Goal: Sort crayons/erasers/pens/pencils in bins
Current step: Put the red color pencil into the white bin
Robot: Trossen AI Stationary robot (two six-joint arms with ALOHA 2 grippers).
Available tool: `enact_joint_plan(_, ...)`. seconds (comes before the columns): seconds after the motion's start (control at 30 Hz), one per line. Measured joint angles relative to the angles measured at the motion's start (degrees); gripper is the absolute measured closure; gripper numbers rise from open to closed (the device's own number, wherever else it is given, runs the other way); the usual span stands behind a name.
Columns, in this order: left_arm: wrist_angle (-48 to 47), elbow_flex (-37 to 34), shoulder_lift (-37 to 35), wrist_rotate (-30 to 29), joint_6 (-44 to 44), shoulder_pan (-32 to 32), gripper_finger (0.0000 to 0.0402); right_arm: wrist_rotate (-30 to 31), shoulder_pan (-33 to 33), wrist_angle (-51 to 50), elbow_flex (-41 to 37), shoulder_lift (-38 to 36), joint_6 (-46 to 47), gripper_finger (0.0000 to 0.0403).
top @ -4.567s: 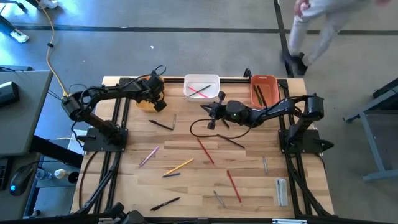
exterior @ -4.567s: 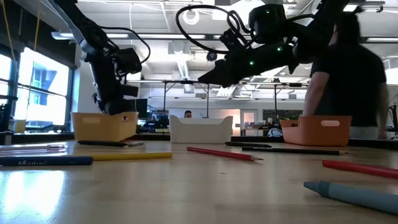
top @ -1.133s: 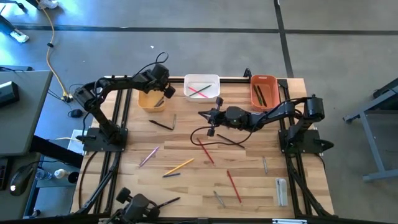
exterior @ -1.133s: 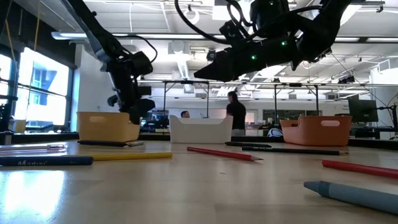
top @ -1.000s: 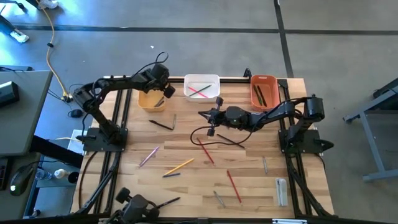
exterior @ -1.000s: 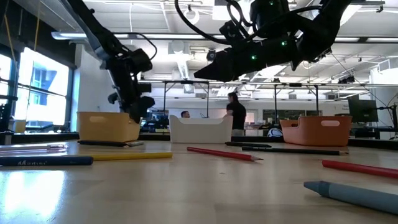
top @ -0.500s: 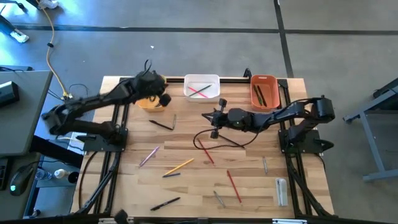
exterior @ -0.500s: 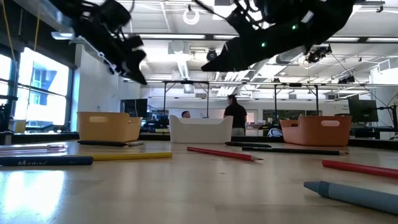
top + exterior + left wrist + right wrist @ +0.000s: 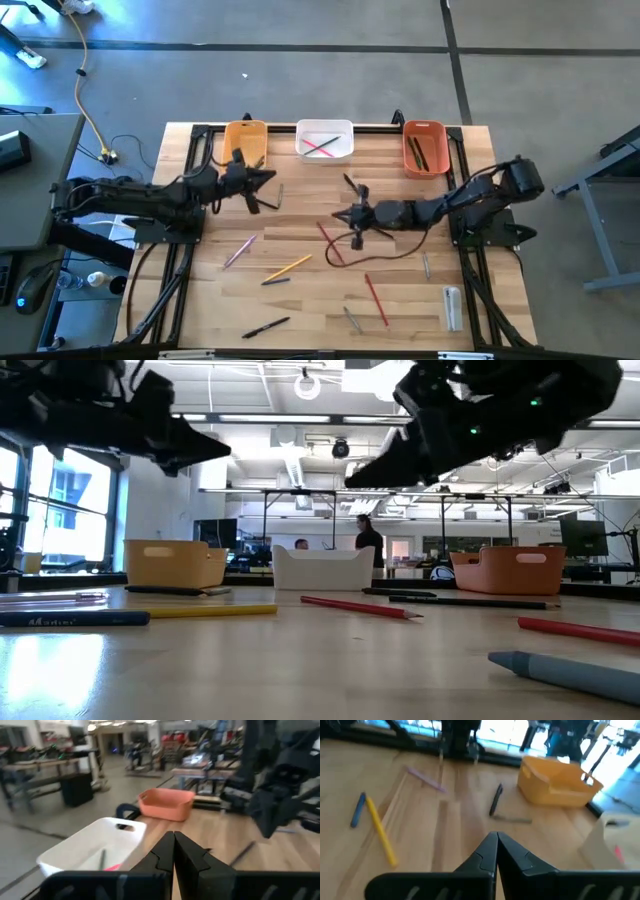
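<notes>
Three bins sit along the far edge of the tabletop: yellow bin towards the left corner, white bin at mid-edge holding pink and green pencils, orange bin towards the right corner holding dark pens. Left gripper hangs above the tabletop just in front of the yellow bin, fingers together, nothing held. Right gripper hangs over the tabletop's middle, fingers together, empty. Loose on the tabletop: black pen, red pencil, yellow pencil, another pen near the front edge.
</notes>
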Motion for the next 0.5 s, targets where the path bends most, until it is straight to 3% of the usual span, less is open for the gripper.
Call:
enact_joint_plan(0.17,4.52,-2.83,0.02,0.01,0.08,-3.98,0.0401,4.90,6.03,-12.89,1.53,0.01,9.93,0.0403)
enact_joint_plan(0.5,4.64,-3.18,0.02,2.37,2.92,-9.53,0.0401,9.08,17.94,-52.92,14.45,0.01,38.58,0.0403)
